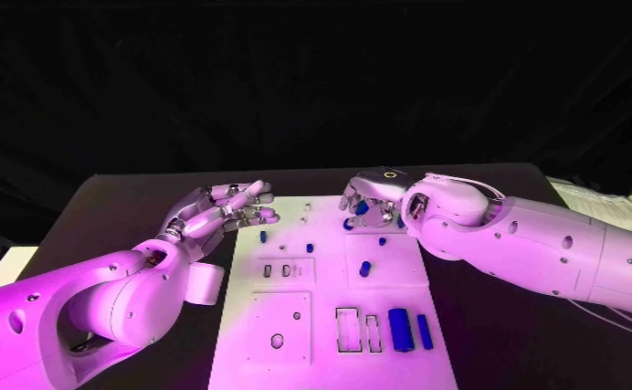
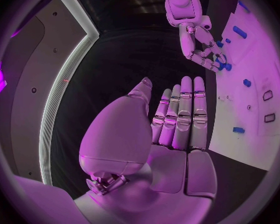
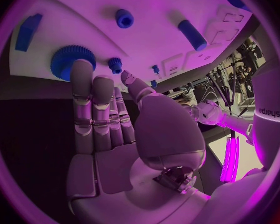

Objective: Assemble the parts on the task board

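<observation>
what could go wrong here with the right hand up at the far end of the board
1. The right hand has its fingers extended over the blue gear, holding nothing; closing from here it could nudge the small blue peg beside the gear.
2. In the head view the right hand hides the parts under it, so a poor grasp might go unnoticed.
3. The left hand hovers open at the task board edge, near enough that both hands could crowd each other.
</observation>
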Available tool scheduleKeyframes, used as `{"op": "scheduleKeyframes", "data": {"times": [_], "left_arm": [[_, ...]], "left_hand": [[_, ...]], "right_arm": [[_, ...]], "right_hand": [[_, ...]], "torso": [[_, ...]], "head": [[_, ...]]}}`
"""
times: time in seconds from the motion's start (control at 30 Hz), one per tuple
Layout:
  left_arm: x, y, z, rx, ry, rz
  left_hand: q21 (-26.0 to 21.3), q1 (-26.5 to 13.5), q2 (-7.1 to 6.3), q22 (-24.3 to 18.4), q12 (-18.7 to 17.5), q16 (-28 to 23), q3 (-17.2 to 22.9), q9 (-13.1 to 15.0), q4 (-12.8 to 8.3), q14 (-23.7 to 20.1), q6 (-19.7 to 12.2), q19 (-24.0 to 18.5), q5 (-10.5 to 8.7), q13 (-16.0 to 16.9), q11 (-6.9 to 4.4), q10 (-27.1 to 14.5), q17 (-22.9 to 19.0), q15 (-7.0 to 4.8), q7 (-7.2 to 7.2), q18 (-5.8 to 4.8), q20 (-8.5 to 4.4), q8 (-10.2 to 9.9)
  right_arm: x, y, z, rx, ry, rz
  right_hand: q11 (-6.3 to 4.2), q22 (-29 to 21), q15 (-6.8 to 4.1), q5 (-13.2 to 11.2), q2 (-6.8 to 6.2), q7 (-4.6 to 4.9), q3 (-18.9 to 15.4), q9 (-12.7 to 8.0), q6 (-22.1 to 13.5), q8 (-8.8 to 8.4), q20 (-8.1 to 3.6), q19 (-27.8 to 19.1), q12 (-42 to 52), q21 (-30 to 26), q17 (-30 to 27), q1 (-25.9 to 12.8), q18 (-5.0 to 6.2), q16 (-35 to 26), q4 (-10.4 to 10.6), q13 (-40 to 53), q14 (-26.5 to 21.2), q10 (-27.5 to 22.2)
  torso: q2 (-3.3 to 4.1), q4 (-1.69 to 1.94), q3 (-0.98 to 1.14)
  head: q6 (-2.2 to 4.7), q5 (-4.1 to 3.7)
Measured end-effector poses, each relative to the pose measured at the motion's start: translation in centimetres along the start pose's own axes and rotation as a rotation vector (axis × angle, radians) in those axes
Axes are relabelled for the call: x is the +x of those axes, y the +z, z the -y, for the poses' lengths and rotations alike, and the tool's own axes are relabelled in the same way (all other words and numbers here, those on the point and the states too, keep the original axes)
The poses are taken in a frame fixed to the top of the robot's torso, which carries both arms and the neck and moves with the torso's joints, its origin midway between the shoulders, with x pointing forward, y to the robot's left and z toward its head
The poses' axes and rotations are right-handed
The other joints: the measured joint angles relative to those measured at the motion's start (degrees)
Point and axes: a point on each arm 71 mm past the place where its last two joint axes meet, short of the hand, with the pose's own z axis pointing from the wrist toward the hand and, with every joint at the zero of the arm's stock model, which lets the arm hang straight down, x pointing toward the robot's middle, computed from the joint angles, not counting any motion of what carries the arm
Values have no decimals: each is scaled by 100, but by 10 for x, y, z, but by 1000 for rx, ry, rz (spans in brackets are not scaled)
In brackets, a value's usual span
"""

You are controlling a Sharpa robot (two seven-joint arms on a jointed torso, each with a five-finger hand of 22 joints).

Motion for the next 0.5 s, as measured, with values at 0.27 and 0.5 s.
{"op": "scheduleKeyframes", "data": {"times": [0.27,0.5], "left_arm": [[-1,0,0,-3,0,3],[-2,-1,1,-5,0,6]], "left_hand": [[0,0,0,0,0,0,0,0,0,0,0,0,0,0,0,0,8,0,0,-1,0,0],[0,0,0,-7,-30,0,-16,0,-16,0,-21,0,0,1,20,-20,17,0,20,-1,0,0]], "right_arm": [[2,0,-1,5,-35,-27],[3,2,-2,8,-51,-42]], "right_hand": [[-1,592,0,0,-107,0,137,0,0,0,45,-128,0,594,488,64,-70,496,217,0,0,1],[-2,914,0,-290,-157,0,380,0,0,0,67,-209,0,926,705,114,-90,733,392,-5,0,-39]], "torso": [[52,19,-1],[86,49,1]], "head": [[40,-18],[66,-55]]}}
